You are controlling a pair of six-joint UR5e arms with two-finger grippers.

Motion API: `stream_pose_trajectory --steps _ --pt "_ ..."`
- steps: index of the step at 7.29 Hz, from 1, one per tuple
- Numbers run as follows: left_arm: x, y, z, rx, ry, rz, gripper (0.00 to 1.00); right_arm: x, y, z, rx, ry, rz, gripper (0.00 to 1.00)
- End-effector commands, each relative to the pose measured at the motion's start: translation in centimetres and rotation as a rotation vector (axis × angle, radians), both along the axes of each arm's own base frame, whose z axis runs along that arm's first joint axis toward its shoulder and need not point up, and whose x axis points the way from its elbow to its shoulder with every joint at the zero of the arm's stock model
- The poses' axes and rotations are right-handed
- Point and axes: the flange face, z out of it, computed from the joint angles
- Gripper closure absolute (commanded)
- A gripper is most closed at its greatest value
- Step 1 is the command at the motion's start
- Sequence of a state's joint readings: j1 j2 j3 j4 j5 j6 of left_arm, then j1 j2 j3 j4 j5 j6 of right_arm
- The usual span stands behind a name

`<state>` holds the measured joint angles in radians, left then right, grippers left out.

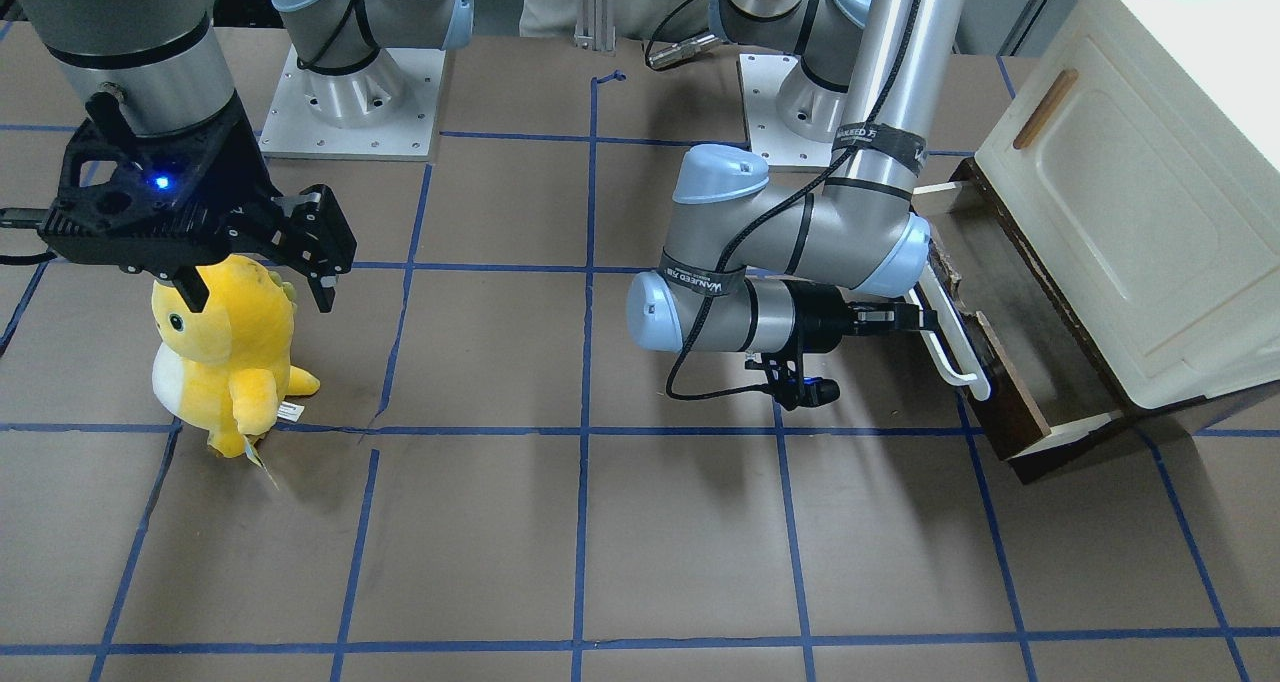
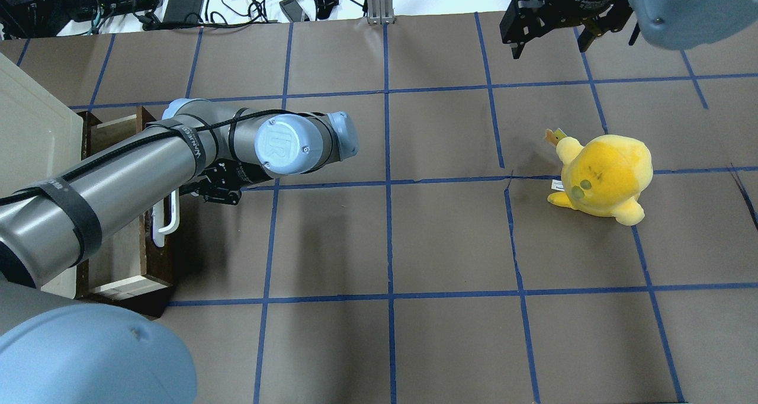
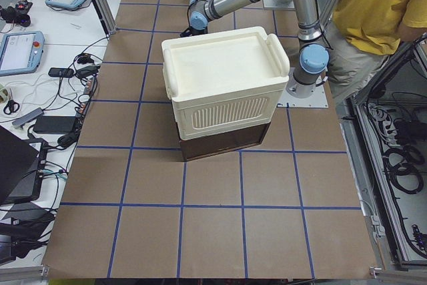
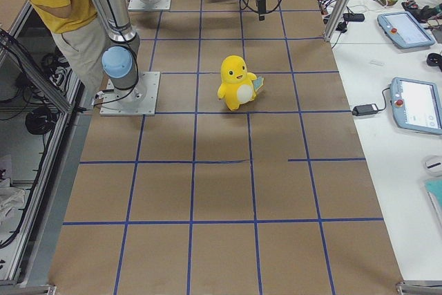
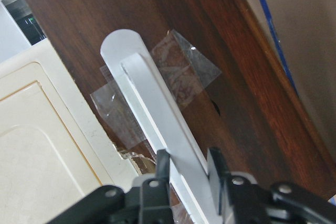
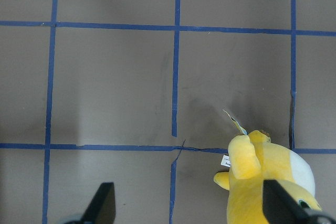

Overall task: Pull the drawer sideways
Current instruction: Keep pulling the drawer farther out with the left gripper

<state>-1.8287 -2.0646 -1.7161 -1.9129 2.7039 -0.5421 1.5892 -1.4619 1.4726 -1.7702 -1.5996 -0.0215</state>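
The drawer has a dark brown front and a long white bar handle. It stands part way out of the base of the cream cabinet. My left gripper is shut on the handle. In the left wrist view the gripper has one finger on each side of the white bar. My right gripper is open and empty. It hovers far from the drawer, over a yellow plush toy, and in the right wrist view its fingers are spread wide.
The yellow plush stands on the brown paper-covered table with blue tape grid lines. The cabinet sits at the table's end on my left. An operator in a yellow shirt stands behind the arm bases.
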Motion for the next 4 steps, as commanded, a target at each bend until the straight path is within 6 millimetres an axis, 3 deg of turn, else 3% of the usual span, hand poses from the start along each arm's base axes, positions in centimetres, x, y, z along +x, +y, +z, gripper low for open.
stream_pose_trajectory --steps 1,4 --pt "-0.17 -0.03 0.00 0.000 0.001 -0.002 0.68 0.00 0.00 0.00 0.000 0.000 0.000 0.00" --pt "-0.63 0.09 0.01 -0.002 0.000 -0.014 0.68 0.01 0.00 0.00 0.000 -0.001 0.000 0.00"
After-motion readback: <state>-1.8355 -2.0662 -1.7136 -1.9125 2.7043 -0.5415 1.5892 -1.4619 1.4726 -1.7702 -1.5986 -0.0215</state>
